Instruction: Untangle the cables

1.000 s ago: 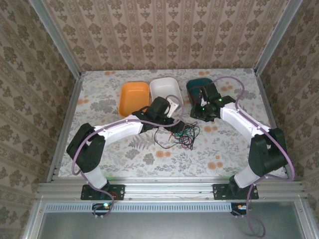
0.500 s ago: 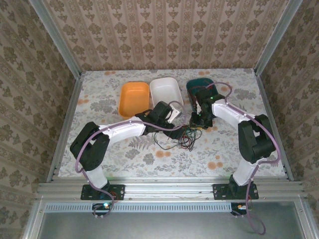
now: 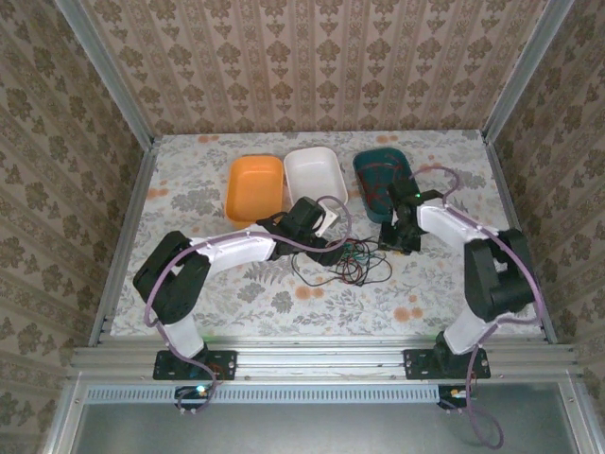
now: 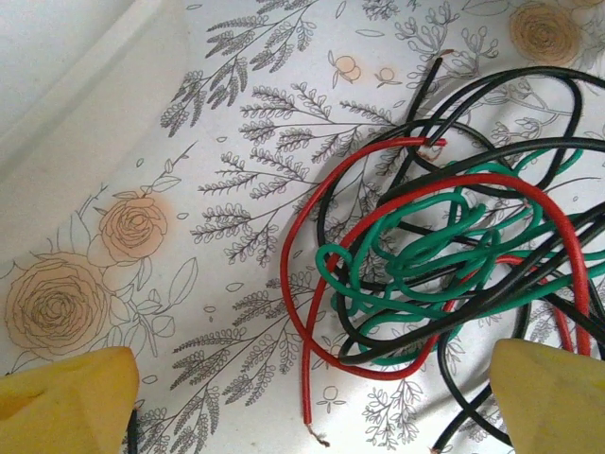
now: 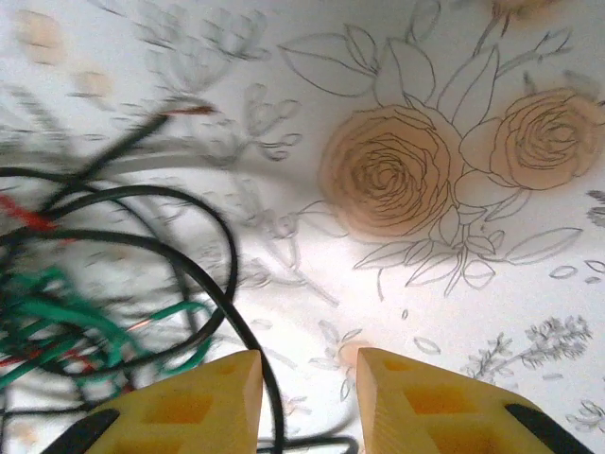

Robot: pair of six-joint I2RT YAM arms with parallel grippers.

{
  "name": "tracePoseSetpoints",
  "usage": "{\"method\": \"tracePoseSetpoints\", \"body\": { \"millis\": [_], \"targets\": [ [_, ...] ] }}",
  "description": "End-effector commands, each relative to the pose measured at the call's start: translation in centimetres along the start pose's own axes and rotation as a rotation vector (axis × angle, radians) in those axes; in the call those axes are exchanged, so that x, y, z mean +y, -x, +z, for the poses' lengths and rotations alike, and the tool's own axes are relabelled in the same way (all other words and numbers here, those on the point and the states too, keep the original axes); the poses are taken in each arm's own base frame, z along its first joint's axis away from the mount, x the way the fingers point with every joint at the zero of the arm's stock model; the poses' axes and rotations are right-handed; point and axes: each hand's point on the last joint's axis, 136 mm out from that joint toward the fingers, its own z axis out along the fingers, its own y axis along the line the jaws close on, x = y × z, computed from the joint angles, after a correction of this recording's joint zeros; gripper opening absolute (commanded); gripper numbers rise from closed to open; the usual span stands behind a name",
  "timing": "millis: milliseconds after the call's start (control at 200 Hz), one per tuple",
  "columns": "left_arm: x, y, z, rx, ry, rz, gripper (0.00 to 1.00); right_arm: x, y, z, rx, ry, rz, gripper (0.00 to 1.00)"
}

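Over the cables (image 4: 430, 255) — blurred at right wrist — left pincer (image 4: 307, 378) spread, right pincer (image 5: 310, 378) narrowly parted.

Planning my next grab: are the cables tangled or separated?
Tangled. In the left wrist view the red, black and green cables loop over and through one another in a single clump on the table.

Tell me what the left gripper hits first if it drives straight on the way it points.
Probably the loop of the red cable at the near edge of the cable tangle, lying between the open left gripper fingers on the floral tablecloth; depth is unclear.
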Motion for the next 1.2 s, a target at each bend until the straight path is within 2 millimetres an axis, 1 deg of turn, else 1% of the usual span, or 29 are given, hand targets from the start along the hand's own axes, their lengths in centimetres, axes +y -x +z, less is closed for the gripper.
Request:
{"method": "tracePoseSetpoints", "body": {
  "millis": [0,110,205,250,330,410,505,580,775,915,1000,1195],
  "targets": [
    [1.4,-0.6,0.5,0.0,0.045,-0.037,0.95,2.0,2.2,-3.4,-0.167,0.065,-0.019,0.34],
    [2.1,-0.5,0.2,-0.03,0.062,-0.073,0.95,4.1,2.8,-5.1,-0.243,0.111,-0.091,0.33],
    [2.7,-0.5,-0.2,-0.055,0.073,-0.109,0.95,6.0,3.0,-5.9,-0.297,0.14,-0.163,0.33],
    [3.0,-0.5,-0.3,-0.059,0.076,-0.117,0.94,7.3,2.9,-5.9,-0.298,0.173,-0.21,0.32],
    [3.0,-0.7,-0.3,-0.056,0.08,-0.117,0.94,9.6,2.1,-5.2,-0.238,0.223,-0.285,0.29],
    [3.0,-0.8,-0.3,-0.05,0.081,-0.113,0.94,10.9,1.3,-4.3,-0.171,0.209,-0.365,0.27],
    [3.1,-0.8,-0.4,-0.049,0.086,-0.114,0.94,10.7,0.6,-2.6,-0.097,0.162,-0.375,0.24],
    [3.1,-0.7,-0.6,-0.055,0.086,-0.113,0.94,9.8,0.5,-1.5,-0.056,0.107,-0.361,0.23],
    [2.9,-0.3,-0.9,-0.064,0.082,-0.106,0.94,8.6,0.0,0.0,-0.006,0.041,-0.353,0.23],
    [2.9,-0.2,-1.0,-0.067,0.079,-0.103,0.94,8.4,-0.6,1.2,0.043,0.033,-0.352,0.23],
    [2.7,-0.2,-0.9,-0.066,0.075,-0.099,0.94,8.7,-0.6,1.5,0.05,0.046,-0.361,0.22],
    [2.4,-0.1,-0.8,-0.057,0.073,-0.082,0.95,9.3,-0.6,0.9,0.039,0.082,-0.373,0.22]
  ]
}}
